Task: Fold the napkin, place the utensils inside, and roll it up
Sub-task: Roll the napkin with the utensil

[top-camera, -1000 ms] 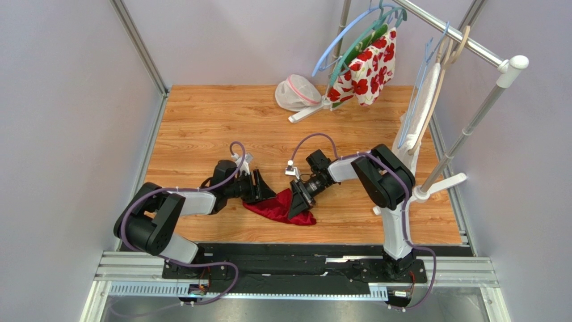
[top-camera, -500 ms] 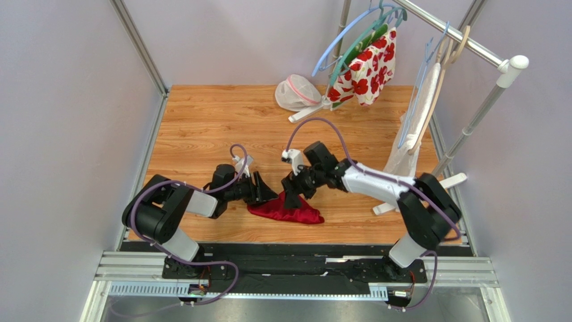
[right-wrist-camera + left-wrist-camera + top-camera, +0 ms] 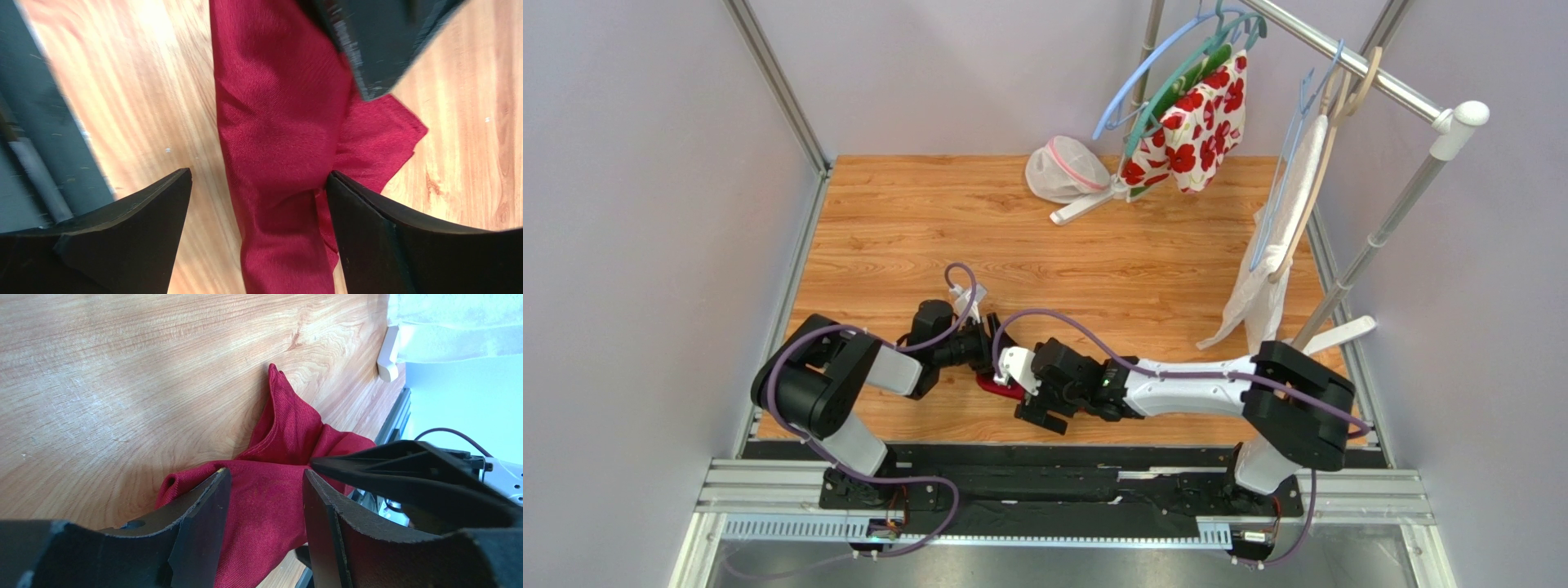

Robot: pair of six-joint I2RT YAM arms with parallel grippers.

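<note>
- Swung leftward since before, right gripper (image 3: 1036, 404) covers most of the napkin (image 3: 994, 385) near the table's (image 3: 891, 221) front edge;
- left wrist: left gripper (image 3: 265, 478) parted astride a crumpled ridge, nothing pinched;
- right wrist: jaws wide, empty; flatten it before folding.

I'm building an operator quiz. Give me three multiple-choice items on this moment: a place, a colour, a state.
1. Where on the table does the napkin lie? A near edge, B far edge, C far left corner.
2. Napkin's colour? A white, B dark red, C blue.
3. The right hand is: A shut on the napkin, B open, C out of view.
Key: A, the top view shows it close to the arm bases; B, both wrist views show crimson cloth; B, its jaws stand wide apart.
</note>
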